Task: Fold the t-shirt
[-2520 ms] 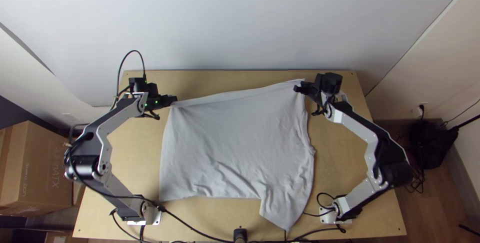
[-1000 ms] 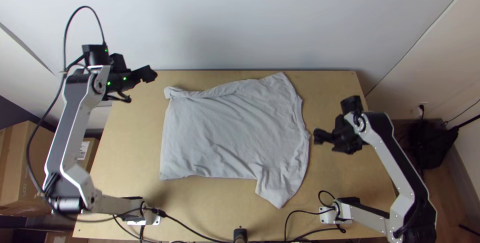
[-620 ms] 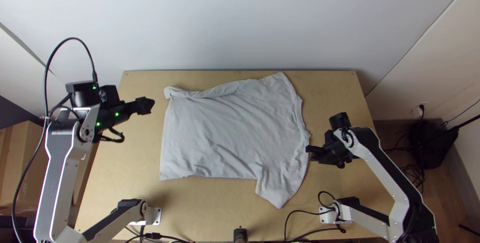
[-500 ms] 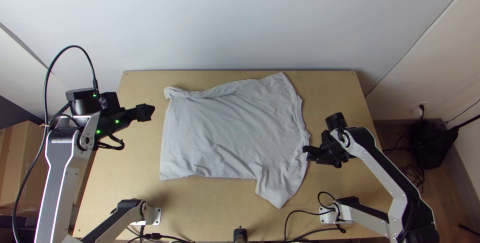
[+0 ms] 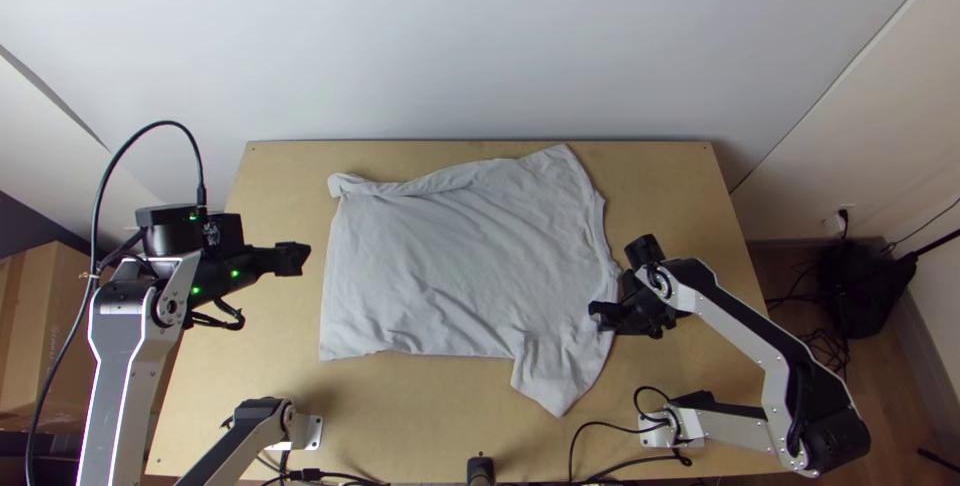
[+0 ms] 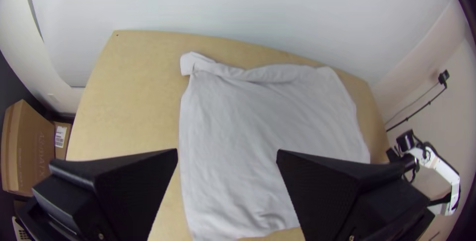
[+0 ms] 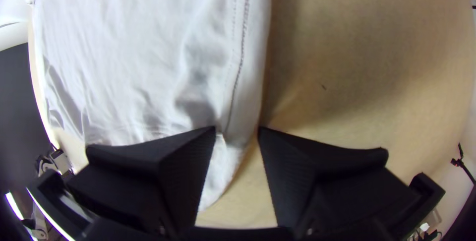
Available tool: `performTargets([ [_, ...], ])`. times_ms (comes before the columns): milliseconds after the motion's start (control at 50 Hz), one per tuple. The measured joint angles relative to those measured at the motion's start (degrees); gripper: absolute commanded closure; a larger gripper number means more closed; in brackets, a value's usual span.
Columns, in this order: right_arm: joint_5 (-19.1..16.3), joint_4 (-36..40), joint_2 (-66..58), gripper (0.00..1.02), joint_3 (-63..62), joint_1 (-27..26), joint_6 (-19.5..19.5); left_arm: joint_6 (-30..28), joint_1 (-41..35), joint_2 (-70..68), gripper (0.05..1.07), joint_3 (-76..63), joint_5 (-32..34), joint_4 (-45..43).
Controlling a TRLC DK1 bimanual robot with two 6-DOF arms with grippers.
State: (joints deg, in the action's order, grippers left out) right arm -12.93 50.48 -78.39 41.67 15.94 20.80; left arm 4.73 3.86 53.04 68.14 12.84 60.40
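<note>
Right wrist view: shirt's stitched seam

top view looks steeply down; wrist views share its table, right one closest

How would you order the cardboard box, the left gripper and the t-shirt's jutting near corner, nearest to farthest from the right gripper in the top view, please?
1. T-shirt's jutting near corner: closest, on the right.
2. Left gripper: over on the left.
3. Cardboard box: farthest left.
</note>
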Motion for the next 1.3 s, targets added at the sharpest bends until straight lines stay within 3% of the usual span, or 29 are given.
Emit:
performTargets([
  [220,-0.2,-0.8,0.7,1.0,-0.5,0.7,0.0,-13.7,-0.7,-2.1,0.11,-6.1,0.0,9.9],
  [580,0.0,1.3,10.0,1.0,-0.5,0.8,1.3,-31.7,-2.2,2.0,0.11,-24.8,-9.7,10.1],
  [780,0.0,3.0,11.2,1.0,-0.5,0.8,2.0,-32.8,-9.4,2.3,0.11,-29.7,-14.1,5.5],
  [860,0.0,3.6,11.6,1.0,-0.2,0.9,2.4,-31.5,-13.5,3.3,0.19,-31.6,-16.0,3.4],
  [1220,0.0,4.7,14.1,1.0,0.8,0.9,3.7,-27.4,-20.7,12.2,0.2,-32.9,-16.6,-2.3],
  [1240,0.0,4.7,14.3,1.0,0.8,0.9,3.7,-27.2,-21.0,12.5,0.21,-32.9,-16.6,-2.3],
  [1300,0.0,4.7,14.6,1.0,0.8,0.9,4.0,-27.2,-21.5,13.4,0.42,-32.5,-16.6,-2.3],
])
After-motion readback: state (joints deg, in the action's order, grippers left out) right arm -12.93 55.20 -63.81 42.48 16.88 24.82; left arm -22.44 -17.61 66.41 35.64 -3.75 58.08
